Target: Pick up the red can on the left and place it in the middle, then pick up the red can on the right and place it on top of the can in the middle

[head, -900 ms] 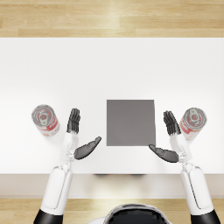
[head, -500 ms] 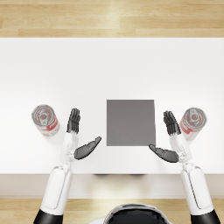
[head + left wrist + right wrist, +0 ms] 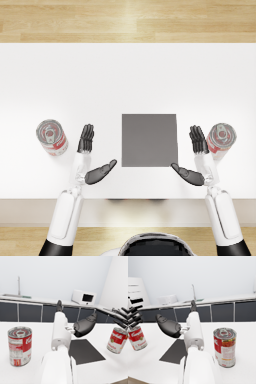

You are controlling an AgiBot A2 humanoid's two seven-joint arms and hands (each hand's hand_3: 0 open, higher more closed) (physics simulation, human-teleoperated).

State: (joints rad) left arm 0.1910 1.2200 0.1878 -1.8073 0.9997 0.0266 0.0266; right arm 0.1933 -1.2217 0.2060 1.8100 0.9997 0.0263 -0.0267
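Nothing is lifted yet: both cans stand on the white bench (image 3: 128,75), the left can (image 3: 52,137) just beside the wide, empty left robot hand (image 3: 92,157), which must now move to the can's outer left side before closing, while the right robot hand (image 3: 195,157) is also wide and empty next to the right can (image 3: 220,139).

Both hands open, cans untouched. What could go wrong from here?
1. Left hand sits beside the left can, not around it; a sideways approach could tip it.
2. Right hand's fingers are close to the right can, so it may get nudged.
3. Stacking can-on-can over the grey mat tolerates little offset.
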